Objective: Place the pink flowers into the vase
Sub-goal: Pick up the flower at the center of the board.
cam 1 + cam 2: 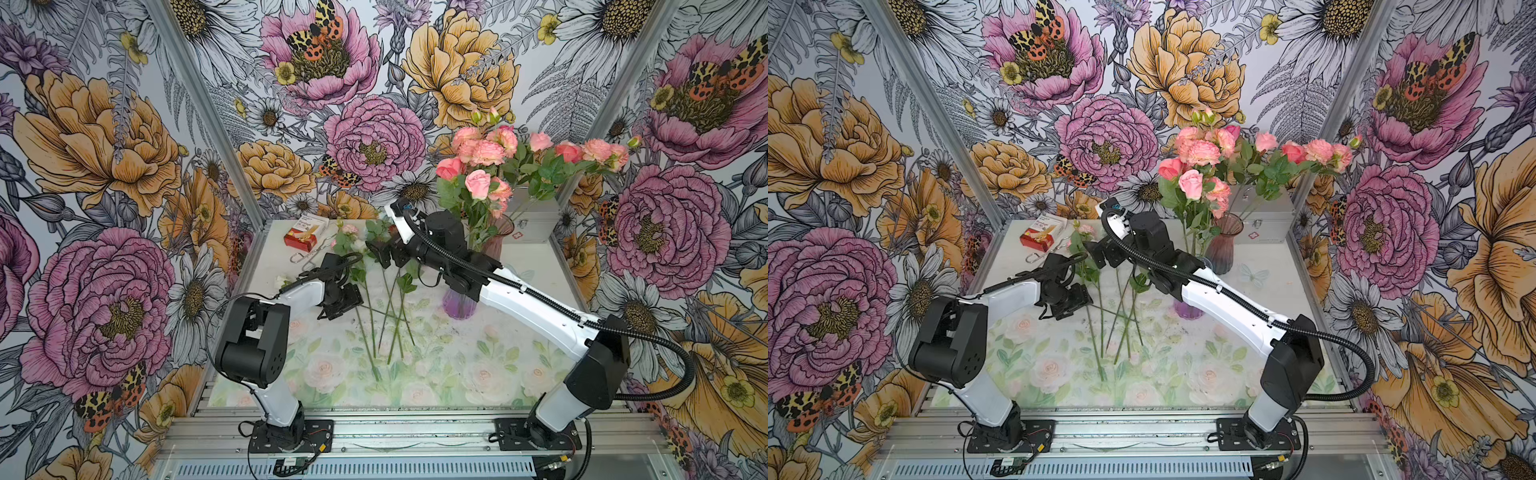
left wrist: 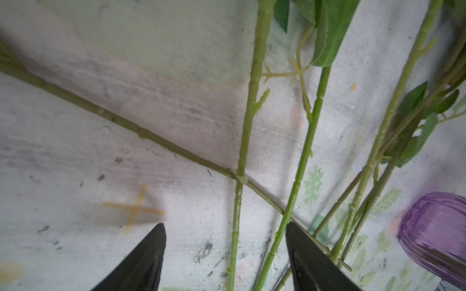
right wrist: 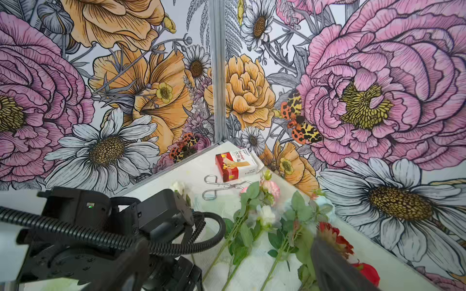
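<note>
A bunch of pink flowers (image 1: 486,153) (image 1: 1204,151) stands upright at the back right, above a purple glass vase (image 1: 459,305) (image 1: 1187,309) (image 2: 436,234). My right arm hides where their stems enter. Several loose flowers lie mid-table with crossing green stems (image 1: 390,316) (image 2: 242,151), one with a pink bloom (image 1: 350,228) (image 3: 271,188). My left gripper (image 1: 338,309) (image 2: 225,224) hangs low over the stems, open, with two stems between its fingers (image 2: 310,259); neither finger touches them. My right gripper (image 1: 380,253) (image 3: 229,240) hovers open above the leafy ends, holding nothing.
A mauve vase (image 1: 496,239) stands behind the purple one, by a metal case (image 1: 530,222). A red and white box (image 1: 303,237) and metal tongs (image 1: 309,257) lie at the back left. A small white rose (image 1: 282,280) and red blooms (image 3: 332,236) lie near the loose stems.
</note>
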